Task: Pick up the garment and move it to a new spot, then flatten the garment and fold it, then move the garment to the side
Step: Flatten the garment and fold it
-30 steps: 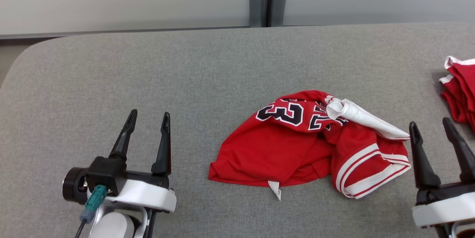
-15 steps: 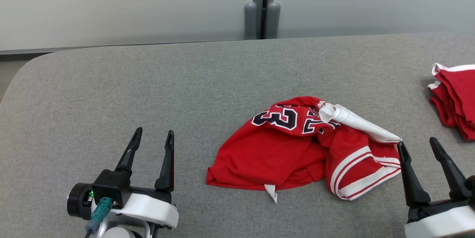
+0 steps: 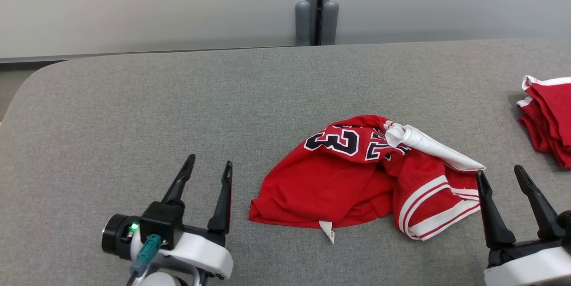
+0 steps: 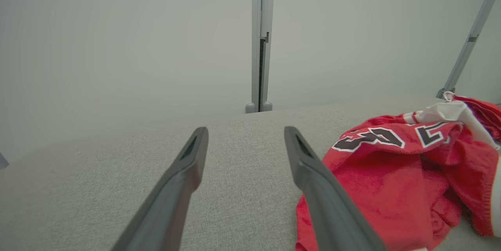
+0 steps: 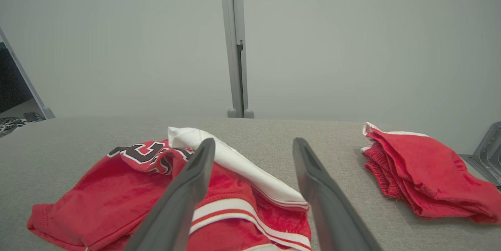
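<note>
A crumpled red garment [image 3: 357, 179] with black-and-white numbers and white-striped trim lies in a heap on the grey table [image 3: 178, 112]; it also shows as the garment [image 4: 395, 176] at the right of the left wrist view and as the garment [image 5: 117, 196] low in the right wrist view. My left gripper [image 3: 209, 164] stands open just left of its lower left corner, not touching it. My right gripper [image 3: 498, 172] is open at the garment's right edge, with its left finger [image 5: 184, 192] over the striped trim. Nothing is held.
A second pile of folded red cloth [image 3: 546, 116] with white trim lies at the table's right edge, also the pile [image 5: 422, 176] in the right wrist view. A grey wall with a vertical post [image 3: 316, 5] stands behind the table. The table's left corner is rounded.
My left gripper has moved right, toward the garment's lower left corner. The right gripper came closer to the garment's right edge. The camera tilted, shifting the whole picture down.
</note>
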